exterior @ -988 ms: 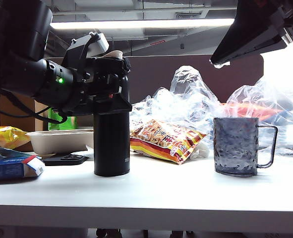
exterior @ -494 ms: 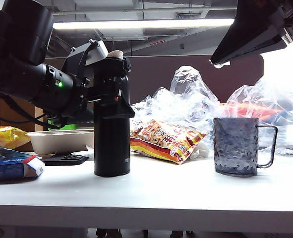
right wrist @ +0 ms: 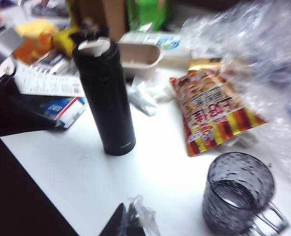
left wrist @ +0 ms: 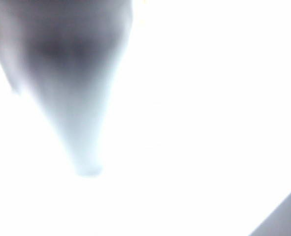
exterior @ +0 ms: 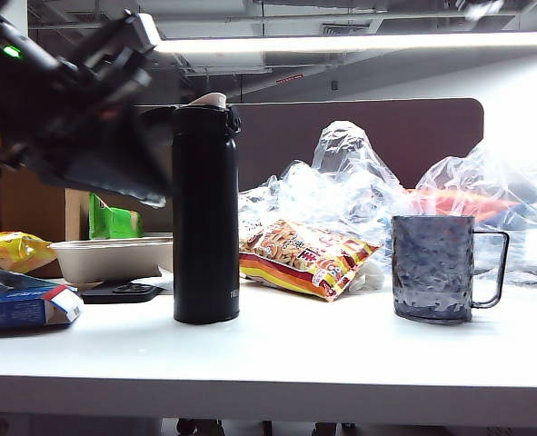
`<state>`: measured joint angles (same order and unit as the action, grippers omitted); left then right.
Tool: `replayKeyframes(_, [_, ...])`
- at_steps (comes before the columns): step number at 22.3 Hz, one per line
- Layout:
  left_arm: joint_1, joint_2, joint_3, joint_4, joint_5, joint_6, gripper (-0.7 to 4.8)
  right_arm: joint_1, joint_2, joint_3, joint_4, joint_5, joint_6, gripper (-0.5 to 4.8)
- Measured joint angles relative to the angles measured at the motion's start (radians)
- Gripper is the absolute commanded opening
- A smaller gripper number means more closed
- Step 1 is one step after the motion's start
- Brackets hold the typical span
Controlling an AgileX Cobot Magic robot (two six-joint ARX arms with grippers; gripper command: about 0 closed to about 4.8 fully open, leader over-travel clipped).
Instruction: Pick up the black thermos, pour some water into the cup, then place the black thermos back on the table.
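Table (exterior: 341,363) bears the black thermos (exterior: 205,213) upright, free of the left gripper (exterior: 145,154), which let go and pulled back to its nine o'clock, jaws now closed on nothing: thermos set down, task apparently finished. Cup (exterior: 432,267) stands at three o'clock. Right gripper (right wrist: 128,221), shut and empty, hovers above.

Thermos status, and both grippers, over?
Left gripper shut, empty, raised beside the black thermos. Right gripper shut, out of the exterior view. Thermos upright on the table, lid open; cup stands apart. Nothing between.
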<state>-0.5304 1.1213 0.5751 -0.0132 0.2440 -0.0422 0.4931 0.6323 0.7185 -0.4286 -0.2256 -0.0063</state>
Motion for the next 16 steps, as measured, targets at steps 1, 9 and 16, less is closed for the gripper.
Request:
replayKeyframes(1, [0.0, -0.06, -0.001, -0.071, 0.0, 0.0, -0.06, 0.0, -0.035, 0.0, -0.034, 0.014, 0.004, -0.06])
replayKeyframes(9, [0.0, -0.6, -0.107, -0.178, 0.002, -0.077, -0.06, 0.0, -0.392, -0.259, -0.074, 0.057, 0.141, -0.06])
replayKeyframes(16, [0.0, -0.884, -0.322, -0.164, -0.055, -0.154, -0.06, 0.0, -0.629, -0.507, 0.084, 0.068, 0.153, -0.06])
